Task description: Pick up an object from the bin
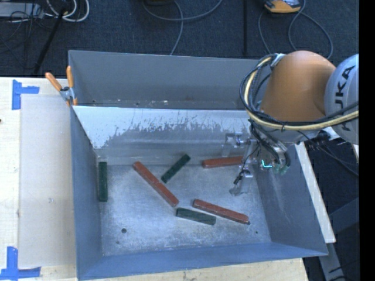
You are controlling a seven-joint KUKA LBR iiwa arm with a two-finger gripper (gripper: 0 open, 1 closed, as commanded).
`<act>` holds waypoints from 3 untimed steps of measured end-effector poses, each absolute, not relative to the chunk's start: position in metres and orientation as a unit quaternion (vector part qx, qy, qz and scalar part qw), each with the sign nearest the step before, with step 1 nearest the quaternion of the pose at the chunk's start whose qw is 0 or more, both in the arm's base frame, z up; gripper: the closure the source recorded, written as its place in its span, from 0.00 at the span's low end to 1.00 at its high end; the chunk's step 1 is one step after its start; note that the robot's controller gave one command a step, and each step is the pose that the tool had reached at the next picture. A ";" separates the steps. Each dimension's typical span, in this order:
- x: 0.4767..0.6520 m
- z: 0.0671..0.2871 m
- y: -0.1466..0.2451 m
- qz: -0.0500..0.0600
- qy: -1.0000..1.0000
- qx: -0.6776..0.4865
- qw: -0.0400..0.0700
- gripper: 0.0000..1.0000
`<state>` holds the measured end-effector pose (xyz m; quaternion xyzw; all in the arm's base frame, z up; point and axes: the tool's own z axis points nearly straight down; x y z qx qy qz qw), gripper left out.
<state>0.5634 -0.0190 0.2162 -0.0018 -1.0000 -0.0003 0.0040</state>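
Hanging low over the right side of the bin (164,81), the pincer (240,181) is sitting just beside the right end of a red bar (221,163) that is lying along the foot of the back wall. Whether the pincer is released or clenched cannot be told. A slanted red bar (155,183), a front red bar (221,211), a centre green bar (176,167), a front green bar (196,216) and a left green bar (102,181) are lying scattered over the floor, apart from it.
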 end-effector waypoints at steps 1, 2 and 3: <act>0.512 0.065 -0.044 0.000 -1.000 -0.017 0.005 0.00; 0.528 0.101 -0.074 0.001 -1.000 -0.028 -0.002 0.00; 0.529 0.108 -0.041 -0.001 -0.998 -0.068 0.000 0.00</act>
